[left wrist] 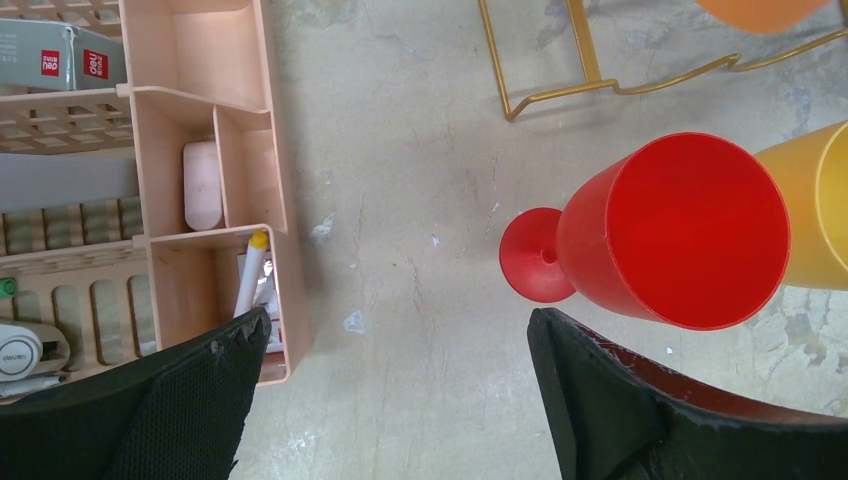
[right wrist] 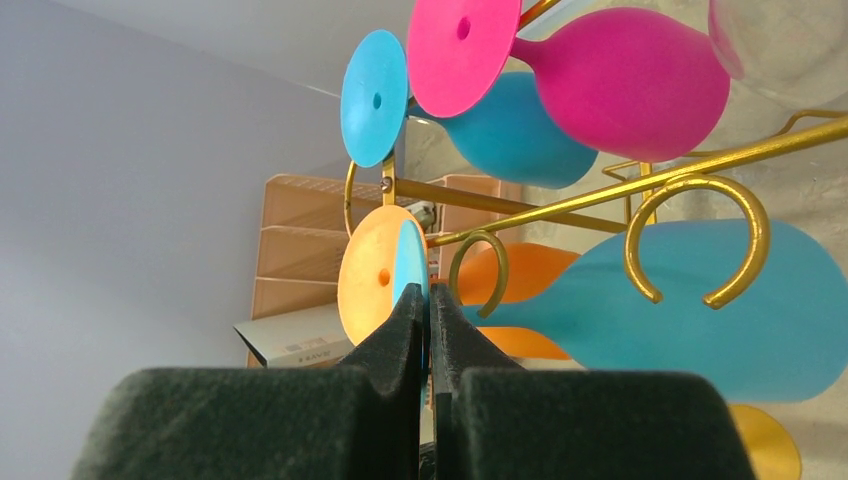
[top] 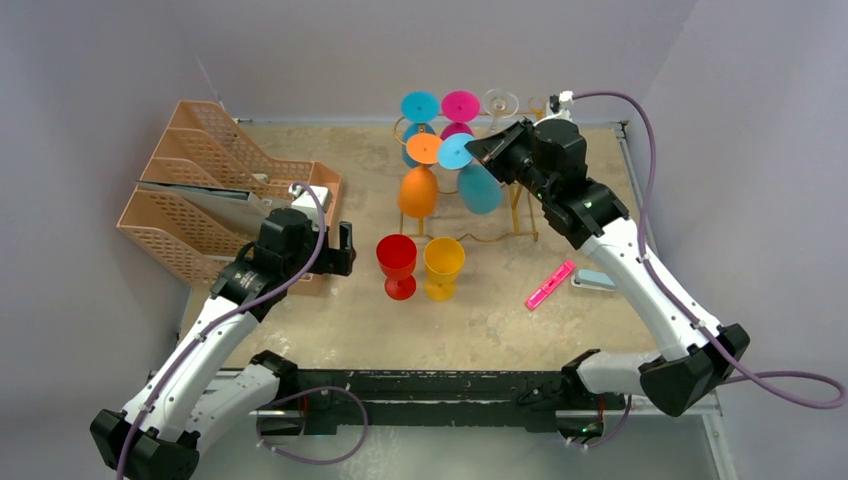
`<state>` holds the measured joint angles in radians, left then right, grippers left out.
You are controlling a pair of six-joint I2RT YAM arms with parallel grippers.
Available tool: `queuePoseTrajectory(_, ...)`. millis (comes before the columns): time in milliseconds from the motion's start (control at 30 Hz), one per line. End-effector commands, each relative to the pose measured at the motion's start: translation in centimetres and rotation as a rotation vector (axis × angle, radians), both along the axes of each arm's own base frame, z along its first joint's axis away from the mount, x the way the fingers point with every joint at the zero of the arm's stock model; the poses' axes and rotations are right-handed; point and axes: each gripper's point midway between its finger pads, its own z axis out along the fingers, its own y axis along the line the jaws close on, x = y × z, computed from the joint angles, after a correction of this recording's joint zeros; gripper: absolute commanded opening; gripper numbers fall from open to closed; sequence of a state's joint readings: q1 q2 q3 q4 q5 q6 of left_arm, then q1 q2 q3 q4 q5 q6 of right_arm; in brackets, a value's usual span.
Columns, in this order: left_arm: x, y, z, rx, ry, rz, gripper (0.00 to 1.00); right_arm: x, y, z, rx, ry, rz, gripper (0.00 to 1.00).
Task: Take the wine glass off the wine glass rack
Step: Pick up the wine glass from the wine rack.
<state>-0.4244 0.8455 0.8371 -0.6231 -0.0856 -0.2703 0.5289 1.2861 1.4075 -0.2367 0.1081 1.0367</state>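
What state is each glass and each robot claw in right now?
front blue glass, hanging upside down on the wine glass rack.
right gripper, shut on its foot.
orange glass, hanging upside down.
pink glass, hanging upside down.
red glass, upright on the table.
yellow glass, upright on the table.
left gripper, open, empty.

Left arm [top: 215, 320]: reaches forward low from its base, elbow bent, wrist turned rightward.
Left gripper [top: 345, 250]: fingers [left wrist: 200, 400] spread wide apart, pointing rightward and slanting down.
Right arm [top: 640, 270]: stretched far forward and up, wrist angled to the left.
Right gripper [top: 480, 152]: pads [right wrist: 400, 325] pressed almost together, pinching the thin foot of the blue wine glass [top: 480, 188].
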Motion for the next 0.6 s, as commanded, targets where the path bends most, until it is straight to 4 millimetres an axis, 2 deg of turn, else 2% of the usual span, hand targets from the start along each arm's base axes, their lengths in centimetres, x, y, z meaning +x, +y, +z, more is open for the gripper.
queuePoseTrajectory(0,0.4,-0.1,1.1,-0.021,-0.025,0.004,0.99,-1.1,-0.3,2.2,0.05,-0.041,0.007,0.0)
queuePoseTrajectory(233,0.4,0.3,1.4,-0.021,-0.04,0.031,1.0,-1.5,-2.3,3.5,0.045,-0.097,-0.067,0.0)
queuePoseTrajectory(333,0.4,0.4,1.6,-0.024,-0.053,0.036,1.0,-2.1,-1.0,2.8,0.059,-0.074,0.008,0.0)
queuePoseTrajectory(567,0.3,0.4,1.4,-0.017,-0.04,0.032,1.0,-3.3,-0.1,2.7,0.056,-0.046,0.086,0.0)
